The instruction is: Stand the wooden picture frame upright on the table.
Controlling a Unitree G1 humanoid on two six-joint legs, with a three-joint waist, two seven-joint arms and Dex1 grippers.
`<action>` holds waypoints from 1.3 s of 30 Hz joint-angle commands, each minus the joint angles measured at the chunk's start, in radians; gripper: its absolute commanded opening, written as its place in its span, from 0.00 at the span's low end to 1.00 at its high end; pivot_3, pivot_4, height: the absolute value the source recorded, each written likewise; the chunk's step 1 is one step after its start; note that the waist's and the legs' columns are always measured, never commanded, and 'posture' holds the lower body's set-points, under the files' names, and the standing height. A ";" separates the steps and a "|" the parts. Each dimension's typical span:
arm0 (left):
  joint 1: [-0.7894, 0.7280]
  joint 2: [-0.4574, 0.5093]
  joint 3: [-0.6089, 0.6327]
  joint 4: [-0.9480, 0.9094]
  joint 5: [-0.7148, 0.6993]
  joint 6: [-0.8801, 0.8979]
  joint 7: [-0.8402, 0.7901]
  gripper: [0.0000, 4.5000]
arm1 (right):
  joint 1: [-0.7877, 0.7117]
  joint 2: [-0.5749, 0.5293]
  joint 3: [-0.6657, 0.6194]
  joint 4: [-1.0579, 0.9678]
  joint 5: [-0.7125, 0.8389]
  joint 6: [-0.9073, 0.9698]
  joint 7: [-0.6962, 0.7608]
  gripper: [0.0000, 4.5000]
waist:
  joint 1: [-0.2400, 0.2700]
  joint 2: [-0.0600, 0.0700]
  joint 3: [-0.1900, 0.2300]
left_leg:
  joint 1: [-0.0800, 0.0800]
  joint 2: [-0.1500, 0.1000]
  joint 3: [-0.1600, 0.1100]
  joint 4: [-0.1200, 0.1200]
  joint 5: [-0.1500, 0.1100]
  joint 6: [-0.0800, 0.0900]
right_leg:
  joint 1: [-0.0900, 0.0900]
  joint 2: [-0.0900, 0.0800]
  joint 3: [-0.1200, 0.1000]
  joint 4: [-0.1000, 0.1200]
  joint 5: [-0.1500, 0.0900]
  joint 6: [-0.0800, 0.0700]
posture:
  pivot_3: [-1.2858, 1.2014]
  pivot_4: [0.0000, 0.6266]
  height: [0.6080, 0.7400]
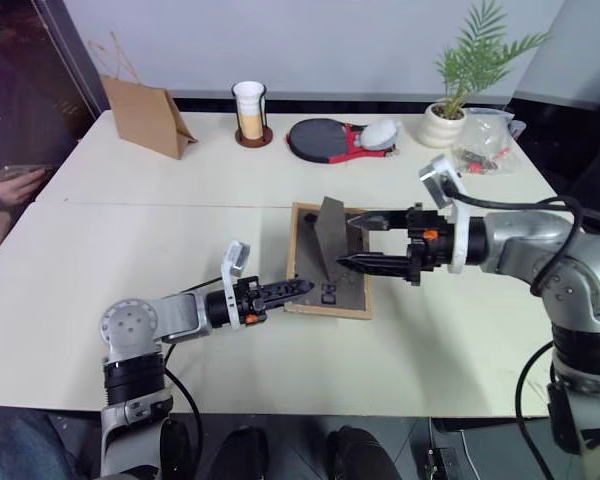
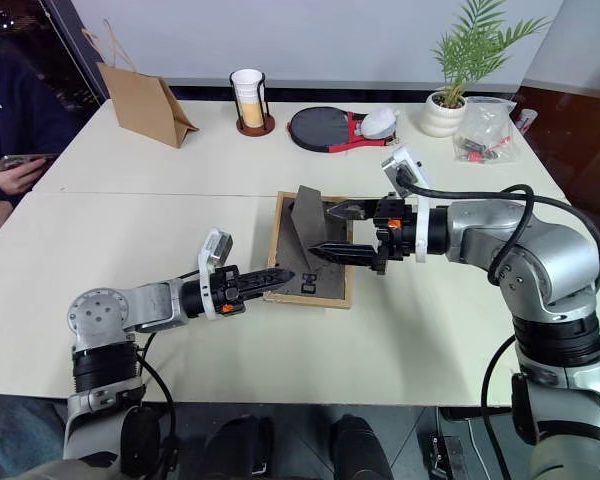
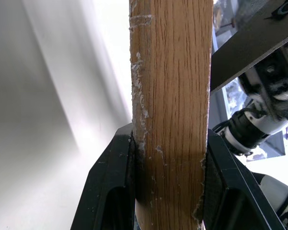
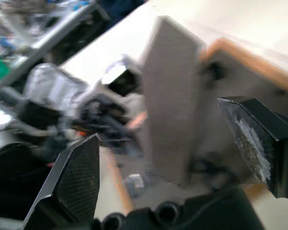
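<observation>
The wooden picture frame (image 1: 348, 292) lies face down in the middle of the table (image 1: 160, 240), its dark back up and its fold-out stand (image 1: 331, 233) raised. My left gripper (image 1: 302, 288) is shut on the frame's near left edge. In the left wrist view the light wood edge (image 3: 170, 96) sits clamped between both black fingers (image 3: 110, 187). My right gripper (image 1: 355, 242) hovers open over the frame from the right, level with the stand, one finger on either side of it. In the right wrist view the stand (image 4: 170, 96) shows between the spread fingers (image 4: 74, 177), apart from both.
Along the far edge stand a brown paper bag (image 1: 145, 115), a cup in a holder (image 1: 250, 112), a black and red paddle (image 1: 325, 138), a potted plant (image 1: 448, 120) and a clear plastic bag (image 1: 485, 145). A person holding a phone (image 1: 10, 175) sits at the left.
</observation>
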 commanded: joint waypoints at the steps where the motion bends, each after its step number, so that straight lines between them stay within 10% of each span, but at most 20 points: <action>1: -0.015 0.016 0.027 -0.012 -0.090 0.005 0.003 0.23 | 0.030 -0.111 0.062 0.093 -0.316 -0.400 -0.021 0.99 | 0.002 0.000 0.000 | 0.000 -0.001 0.000 0.001 0.000 0.000 | 0.000 0.000 0.000 0.000 0.000 0.000 | 0.52 0.24 1.00; 6: -0.003 0.042 0.023 0.005 -0.201 -0.001 0.046 0.23 | 0.081 -0.199 0.138 0.297 -0.670 -1.044 -0.098 0.99 | -0.002 0.000 0.000 | 0.000 -0.001 0.001 0.001 0.000 0.000 | 0.001 0.004 0.001 0.000 0.000 0.001 | 0.52 0.24 1.00; 14: 0.034 0.112 -0.065 0.042 -0.433 -0.086 0.165 0.23 | -0.015 -0.174 0.220 0.658 -1.316 -1.834 -0.795 0.99 | -0.007 0.000 0.000 | 0.002 0.004 0.002 0.001 0.008 -0.014 | 0.000 0.008 0.003 0.003 0.000 0.001 | 0.52 0.24 1.00; 33: 0.123 0.284 -0.281 0.000 -0.632 -0.274 0.199 0.23 | -0.349 -0.068 0.555 0.924 -1.917 -2.004 -1.479 0.99 | -0.003 0.000 0.000 | 0.003 0.003 0.002 0.001 0.010 -0.016 | 0.000 0.008 0.004 0.005 0.000 0.000 | 0.52 0.24 1.00; 39: 0.145 0.318 -0.310 -0.016 -0.653 -0.310 0.192 0.23 | -0.401 -0.069 0.633 0.960 -1.963 -2.012 -1.566 0.47 | -0.003 0.000 0.000 | 0.003 0.003 0.002 0.001 0.010 -0.016 | 0.000 0.008 0.004 0.005 0.000 0.000 | 0.52 0.24 1.00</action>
